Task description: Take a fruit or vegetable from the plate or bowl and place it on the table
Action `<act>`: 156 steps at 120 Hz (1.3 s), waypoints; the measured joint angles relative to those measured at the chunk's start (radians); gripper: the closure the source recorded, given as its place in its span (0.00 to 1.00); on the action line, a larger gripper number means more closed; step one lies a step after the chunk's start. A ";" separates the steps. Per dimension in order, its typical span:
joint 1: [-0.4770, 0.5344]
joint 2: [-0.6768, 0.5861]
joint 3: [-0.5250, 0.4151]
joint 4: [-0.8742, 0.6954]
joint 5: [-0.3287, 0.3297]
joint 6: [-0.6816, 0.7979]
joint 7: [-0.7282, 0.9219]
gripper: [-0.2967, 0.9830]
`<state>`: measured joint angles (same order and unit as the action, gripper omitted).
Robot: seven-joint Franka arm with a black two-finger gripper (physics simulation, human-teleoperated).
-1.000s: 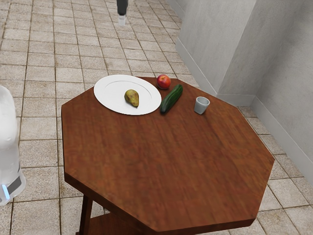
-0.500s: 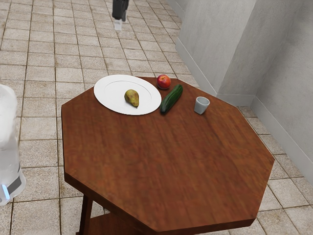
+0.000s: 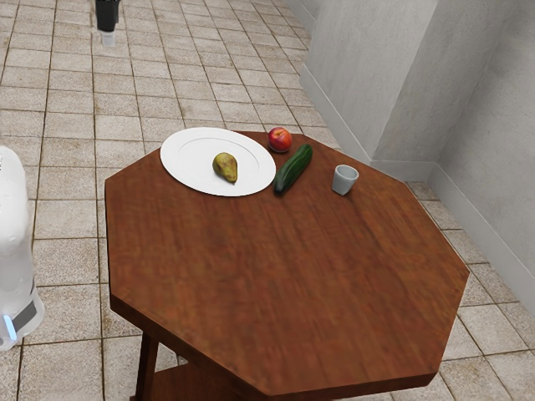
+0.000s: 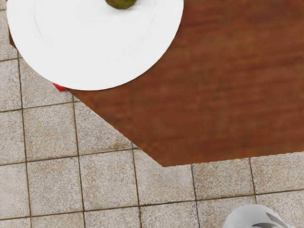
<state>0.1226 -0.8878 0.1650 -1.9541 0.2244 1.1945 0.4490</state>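
Pear, one, on one plate; one cucumber, one red fruit, one cup, jaws apart or together unclear.

My arm base has a rounded white housing, dark grey band and light-blue strip; my end effector is black, pale-tipped.

What we take for a room in a home, tiled floor, grey walls, baseboards, wooden table
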 joint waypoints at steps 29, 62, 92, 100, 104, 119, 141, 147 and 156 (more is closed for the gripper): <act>-0.160 0.052 0.239 -0.116 0.028 0.230 -0.080 0.25; -0.200 0.055 0.250 -0.162 0.067 0.308 -0.140 0.25; -0.341 0.055 0.231 -0.310 0.075 0.321 -0.182 0.25; -0.328 0.059 0.197 -0.330 0.060 0.347 -0.185 0.25; -0.324 0.060 0.177 -0.333 0.050 0.363 -0.180 0.25; -0.320 0.051 0.115 -0.347 0.011 0.400 -0.147 0.25; -0.374 0.070 0.128 -0.396 -0.007 0.453 -0.108 0.25; -0.381 0.076 0.148 -0.410 -0.004 0.475 -0.085 0.25; -0.382 0.078 0.157 -0.425 -0.002 0.497 -0.031 0.25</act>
<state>-0.2594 -0.8101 0.3222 -2.3789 0.2226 1.6916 0.4181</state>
